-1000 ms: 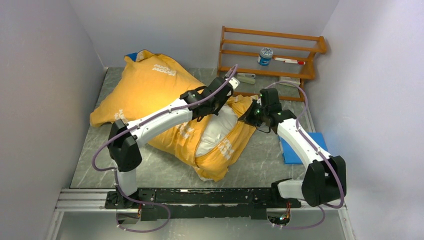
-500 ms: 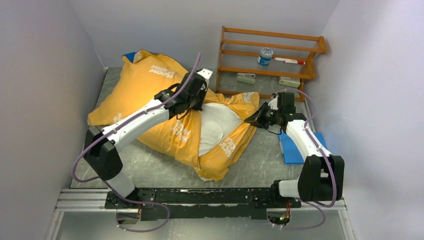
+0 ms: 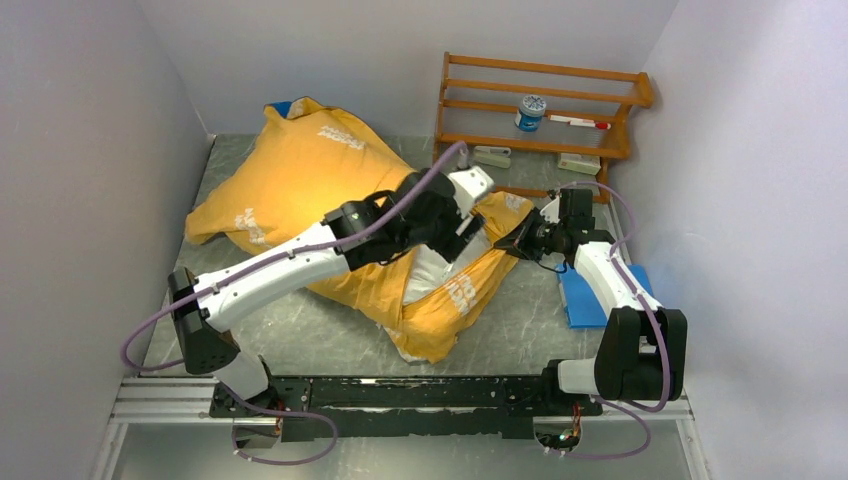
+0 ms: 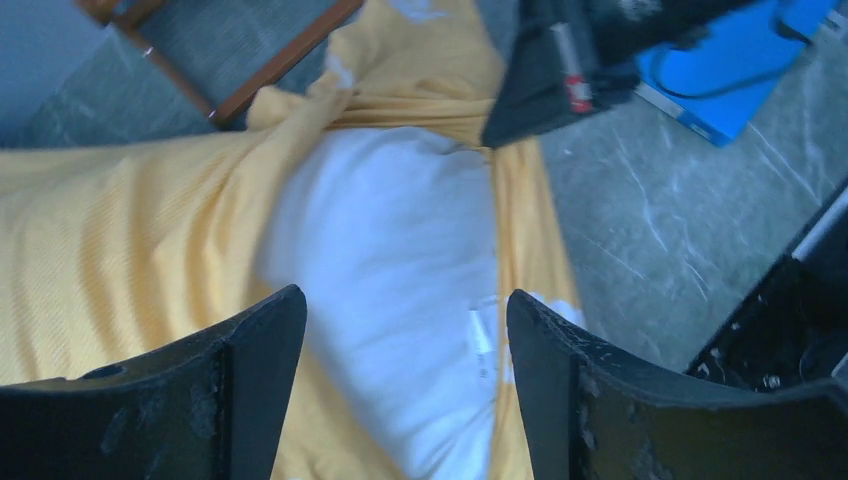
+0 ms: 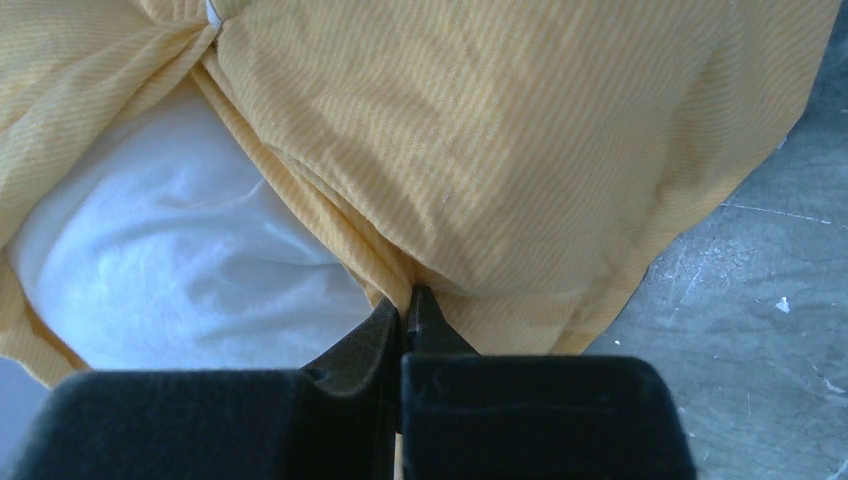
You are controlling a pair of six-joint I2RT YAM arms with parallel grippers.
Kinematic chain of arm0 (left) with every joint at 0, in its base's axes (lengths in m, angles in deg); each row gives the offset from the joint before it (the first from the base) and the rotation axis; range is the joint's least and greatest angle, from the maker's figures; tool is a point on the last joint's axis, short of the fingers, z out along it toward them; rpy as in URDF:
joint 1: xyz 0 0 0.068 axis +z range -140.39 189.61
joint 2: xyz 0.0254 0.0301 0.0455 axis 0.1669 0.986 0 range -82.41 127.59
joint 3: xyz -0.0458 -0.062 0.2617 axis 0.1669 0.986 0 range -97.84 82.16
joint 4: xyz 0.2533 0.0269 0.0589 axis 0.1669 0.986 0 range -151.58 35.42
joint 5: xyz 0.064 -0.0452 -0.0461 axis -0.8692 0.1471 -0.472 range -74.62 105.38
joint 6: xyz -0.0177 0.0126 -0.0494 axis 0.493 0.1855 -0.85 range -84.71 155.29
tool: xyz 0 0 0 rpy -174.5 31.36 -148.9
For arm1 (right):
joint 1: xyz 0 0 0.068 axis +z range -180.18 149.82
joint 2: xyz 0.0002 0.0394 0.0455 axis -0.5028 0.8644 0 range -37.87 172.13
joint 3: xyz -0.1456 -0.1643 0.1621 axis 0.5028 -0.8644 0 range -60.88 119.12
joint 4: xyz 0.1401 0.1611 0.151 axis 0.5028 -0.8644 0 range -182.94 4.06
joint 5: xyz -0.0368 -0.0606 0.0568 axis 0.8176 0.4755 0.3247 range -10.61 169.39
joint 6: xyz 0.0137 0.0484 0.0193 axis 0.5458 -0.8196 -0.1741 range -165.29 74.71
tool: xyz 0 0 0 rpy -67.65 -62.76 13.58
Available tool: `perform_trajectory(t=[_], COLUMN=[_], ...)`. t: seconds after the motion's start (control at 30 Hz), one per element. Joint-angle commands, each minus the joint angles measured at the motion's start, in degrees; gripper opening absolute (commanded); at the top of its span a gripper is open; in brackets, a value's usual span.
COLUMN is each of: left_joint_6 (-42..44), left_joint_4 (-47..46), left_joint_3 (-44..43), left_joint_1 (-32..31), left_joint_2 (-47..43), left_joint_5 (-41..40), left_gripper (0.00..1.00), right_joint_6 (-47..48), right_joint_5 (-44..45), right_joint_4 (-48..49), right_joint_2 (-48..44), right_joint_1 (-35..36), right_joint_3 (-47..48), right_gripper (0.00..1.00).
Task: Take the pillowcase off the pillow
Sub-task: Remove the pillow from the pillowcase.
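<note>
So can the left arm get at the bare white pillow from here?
Probably yes: the left fingers stand open right over the pillow, nothing between, and the right fingers pinch the pillowcase edge clear.

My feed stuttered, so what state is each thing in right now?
pillowcase: mouth spread open, not yet pulled off
pillow: partly bared at the mouth, rest inside
left tool: open, empty, over the bared pillow
right tool: shut on the pillowcase edge

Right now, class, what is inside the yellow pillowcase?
The white pillow shows through the open mouth of the pillowcase. The rest is covered by yellow fabric, so how far in it reaches cannot be seen.
</note>
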Motion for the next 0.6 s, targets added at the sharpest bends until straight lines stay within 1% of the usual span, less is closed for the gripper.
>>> perform_trajectory(t=[0.0, 0.1, 0.17, 0.23, 0.3, 0.37, 0.43, 0.47, 0.5, 0.53, 0.57], left_joint_6=[6.5, 7.1, 6.6, 6.6, 7.3, 8.6, 8.1, 7.2, 5.9, 4.5, 2.0], left_joint_4=[1.5, 0.5, 2.4, 5.0, 5.2, 3.3, 3.1, 3.4, 4.1, 5.4, 6.9], left_joint_3=[-2.2, -1.0, -2.5, -5.1, -5.5, -3.7, -2.5, -2.0, -1.9, -2.0, -2.2], left_joint_1=[-2.8, -2.8, -2.8, -2.7, -2.8, -2.8, -2.8, -2.7, -2.4, -1.9, -0.9], left_joint_2=[3.8, 8.2, 13.1, 16.8, 18.6, 19.0, 19.6, 20.1, 20.7, 21.4, 22.0], left_joint_5=[-3.0, -6.2, -11.0, -13.3, -12.0, -10.1, -11.1, -13.7, -16.4, -18.7, -20.8], left_gripper=[0.78, 0.77, 0.76, 0.75, 0.74, 0.74, 0.74, 0.71, 0.63, 0.48, 0.3], right_joint_6=[2.4, 1.4, 1.2, 0.8, 0.3, -0.2, -0.5, -0.6, -0.8, -1.1, -1.4], right_joint_5=[4.3, 5.0, 5.2, 6.4, 7.3, 7.9, 7.7, 7.8, 8.1, 8.5, 8.9], right_joint_4=[-5.6, -5.1, -5.5, -6.3, -6.5, -6.6, -6.5, -6.6, -6.7, -6.7, -6.6], right_joint_2=[-1.4, -2.8, -3.2, -3.8, -4.6, -5.1, -5.3, -5.4, -5.5, -5.7, -6.0], right_joint_1=[-1.4, -1.5, -1.4, -1.4, -1.5, -1.4, -1.5, -1.5, -1.4, -1.4, -1.4], right_joint_3=[-1.4, -2.1, -2.0, -2.0, -2.2, -2.5, -2.8, -2.8, -2.8, -2.9, -3.1], right_gripper=[0.0, 0.0, 0.0, 0.0, 0.0, 0.0, 0.0, 0.0, 0.0, 0.0, 0.0])
